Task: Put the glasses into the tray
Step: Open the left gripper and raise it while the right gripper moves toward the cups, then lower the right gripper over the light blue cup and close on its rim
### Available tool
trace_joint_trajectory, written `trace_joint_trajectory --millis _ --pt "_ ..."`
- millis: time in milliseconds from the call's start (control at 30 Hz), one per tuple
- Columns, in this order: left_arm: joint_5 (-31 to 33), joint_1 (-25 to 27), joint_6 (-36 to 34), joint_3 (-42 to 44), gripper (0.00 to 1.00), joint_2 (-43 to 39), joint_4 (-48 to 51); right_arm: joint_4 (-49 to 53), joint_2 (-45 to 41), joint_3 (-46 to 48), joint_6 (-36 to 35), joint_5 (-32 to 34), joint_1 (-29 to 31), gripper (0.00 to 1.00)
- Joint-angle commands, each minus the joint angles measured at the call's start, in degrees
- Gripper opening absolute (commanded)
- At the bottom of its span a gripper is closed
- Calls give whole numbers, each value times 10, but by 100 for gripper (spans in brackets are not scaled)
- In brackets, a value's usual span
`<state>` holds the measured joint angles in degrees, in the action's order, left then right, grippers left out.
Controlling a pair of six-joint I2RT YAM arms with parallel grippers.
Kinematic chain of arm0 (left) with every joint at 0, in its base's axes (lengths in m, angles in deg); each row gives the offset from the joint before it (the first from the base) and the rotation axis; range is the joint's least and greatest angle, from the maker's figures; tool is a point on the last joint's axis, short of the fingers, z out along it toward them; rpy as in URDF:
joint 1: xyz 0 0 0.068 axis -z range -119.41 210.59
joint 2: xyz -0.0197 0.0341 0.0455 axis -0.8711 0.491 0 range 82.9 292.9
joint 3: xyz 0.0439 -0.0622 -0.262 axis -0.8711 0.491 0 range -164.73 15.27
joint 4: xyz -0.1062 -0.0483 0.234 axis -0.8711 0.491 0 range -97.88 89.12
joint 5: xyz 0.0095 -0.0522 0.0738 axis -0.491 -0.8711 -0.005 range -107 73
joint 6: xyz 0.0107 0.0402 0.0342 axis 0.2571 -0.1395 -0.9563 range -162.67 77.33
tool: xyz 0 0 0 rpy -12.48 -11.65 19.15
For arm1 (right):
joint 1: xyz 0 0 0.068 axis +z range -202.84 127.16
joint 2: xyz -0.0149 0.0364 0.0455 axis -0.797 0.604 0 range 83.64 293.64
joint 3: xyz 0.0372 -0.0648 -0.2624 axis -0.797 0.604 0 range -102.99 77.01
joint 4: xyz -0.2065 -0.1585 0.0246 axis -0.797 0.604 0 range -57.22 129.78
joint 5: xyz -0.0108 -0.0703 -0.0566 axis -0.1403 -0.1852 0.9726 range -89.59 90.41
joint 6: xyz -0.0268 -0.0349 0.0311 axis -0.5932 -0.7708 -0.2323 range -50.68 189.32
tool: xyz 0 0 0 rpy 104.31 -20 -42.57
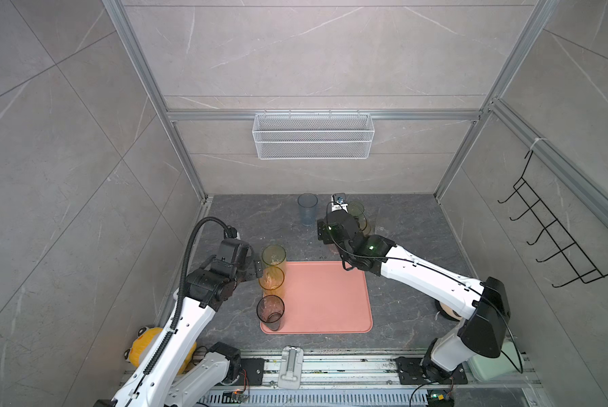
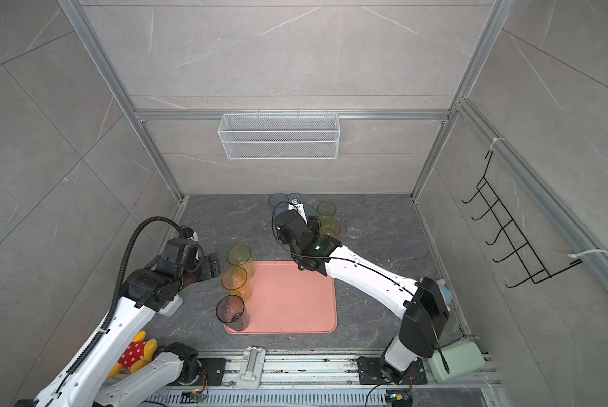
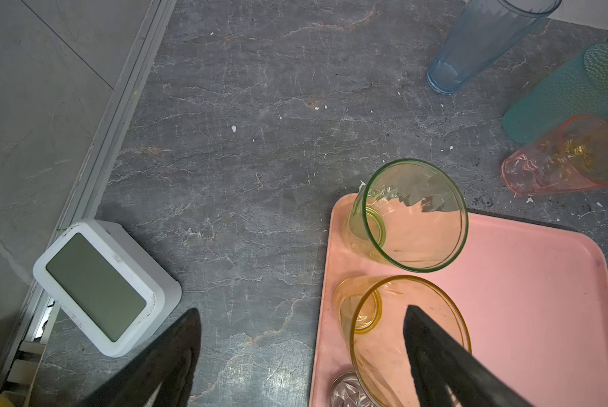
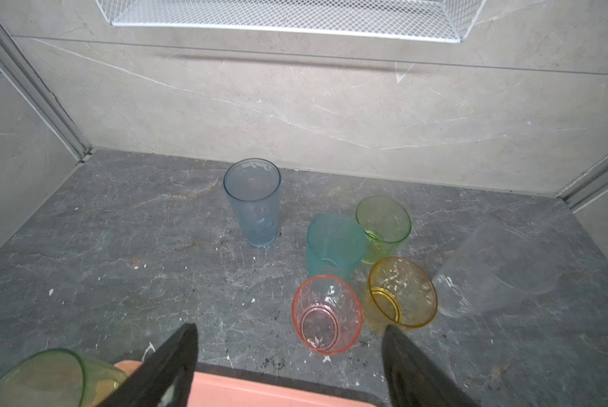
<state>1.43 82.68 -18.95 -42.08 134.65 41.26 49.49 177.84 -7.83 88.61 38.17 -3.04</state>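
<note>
Yellow-green glass [image 1: 273,254], amber glass [image 1: 271,278] and smoky glass [image 1: 270,309] line one edge of the tray [image 1: 330,299], leaving room for more I guess. Left tool [image 3: 301,312] spread by the amber glass, empty. Right tool [image 4: 288,329] spread too, facing the pink glass [image 4: 325,313] off-tray.

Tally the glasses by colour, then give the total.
Amber: 2
Yellow-green: 1
Grey: 1
Blue: 1
Teal: 1
Green: 1
Pink: 1
Clear: 1
Total: 9
</note>
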Motion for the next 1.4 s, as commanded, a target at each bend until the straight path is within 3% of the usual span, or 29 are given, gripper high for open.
trace_joint_trajectory --millis 0,433,800,1367 --pt "13 -3 -21 -9 92 -13 -26 15 28 -48 -16 8 -13 85" --pt "-1 -2 -36 1 92 -40 -35 45 138 -194 -14 -46 -80 87" --pt "0 -2 -39 8 92 -51 -41 140 268 -366 42 -94 -119 86" --pt "-1 -1 -32 16 92 -60 -40 347 535 -773 86 -168 -142 82"
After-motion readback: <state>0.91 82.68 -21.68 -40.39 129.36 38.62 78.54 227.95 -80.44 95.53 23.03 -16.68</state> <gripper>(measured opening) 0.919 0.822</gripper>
